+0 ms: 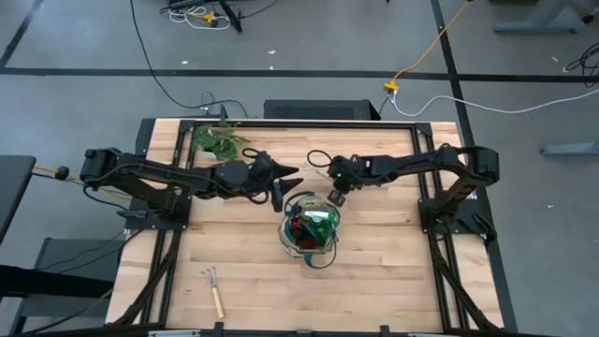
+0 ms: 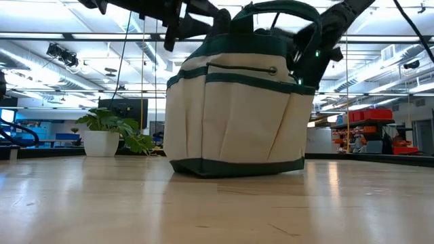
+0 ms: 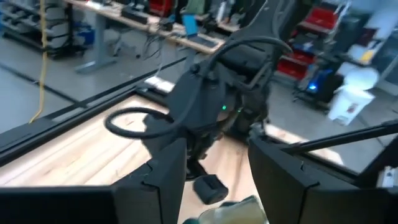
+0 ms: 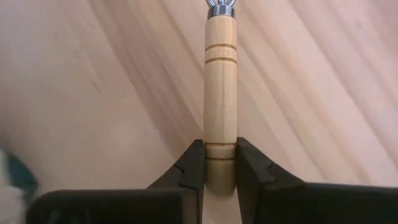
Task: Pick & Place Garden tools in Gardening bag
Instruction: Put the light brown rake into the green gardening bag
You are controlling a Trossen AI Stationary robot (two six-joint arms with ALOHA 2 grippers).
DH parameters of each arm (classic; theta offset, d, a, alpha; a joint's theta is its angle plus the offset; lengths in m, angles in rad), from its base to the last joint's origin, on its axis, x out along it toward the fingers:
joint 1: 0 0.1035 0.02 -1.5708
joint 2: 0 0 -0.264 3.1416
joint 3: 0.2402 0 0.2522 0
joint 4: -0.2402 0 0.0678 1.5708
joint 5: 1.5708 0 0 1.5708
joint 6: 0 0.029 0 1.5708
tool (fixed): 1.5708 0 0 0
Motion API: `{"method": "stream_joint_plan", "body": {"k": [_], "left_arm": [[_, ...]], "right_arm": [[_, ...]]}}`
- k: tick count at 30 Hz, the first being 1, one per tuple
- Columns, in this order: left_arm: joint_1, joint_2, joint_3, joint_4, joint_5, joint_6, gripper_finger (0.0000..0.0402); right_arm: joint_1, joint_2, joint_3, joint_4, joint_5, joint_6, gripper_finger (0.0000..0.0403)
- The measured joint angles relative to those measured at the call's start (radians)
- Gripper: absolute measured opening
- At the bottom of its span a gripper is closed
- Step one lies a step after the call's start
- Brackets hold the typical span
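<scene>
The cream gardening bag (image 1: 311, 229) with dark green trim stands upright on its base mid-table; in the low view the gardening bag (image 2: 237, 115) fills the middle. Red and green tools (image 1: 301, 225) show inside it. My right gripper (image 1: 335, 197) hangs just beyond the bag's far right rim, shut on a wooden-handled tool (image 4: 221, 93) whose head is out of view. My left gripper (image 1: 285, 185) hovers open at the bag's far left rim with nothing between its fingers (image 3: 168, 180). A metal-pronged rake (image 1: 213, 288) lies flat near the table's front left. My right gripper (image 4: 221, 158) pinches the end of the tool's wooden handle (image 4: 221, 142) between its two fingers. The fingers slant downward, and the handle runs straight on ahead of them to its metal ferrule (image 4: 221, 9). The handle shows above the table wood; its head is out of frame.
A leafy plant in a white pot (image 1: 217, 140) stands at the table's far left, also seen behind the bag (image 2: 102, 139). Black frame rails (image 1: 421, 187) run along the table's sides. Bare wood (image 1: 393, 281) lies in front of and to the right of the bag.
</scene>
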Motion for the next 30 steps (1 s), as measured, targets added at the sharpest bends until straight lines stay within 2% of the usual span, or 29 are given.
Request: {"method": "stream_joint_plan", "body": {"k": [6,16,30], "left_arm": [[0.000,0.000,0.000,0.018,0.003,-0.003,0.0179],[-0.001,0.000,0.000,0.015,0.004,-0.003,0.0179],[0.001,0.000,0.000,0.019,-0.004,-0.001,0.0179]], "right_arm": [[0.006,-0.129,0.075,-0.101,0.000,0.040,0.0050],[0.081,-0.357,0.105,-0.071,-0.004,0.055,0.0050],[0.310,-0.376,0.105,0.031,0.132,0.105,0.0050]]}}
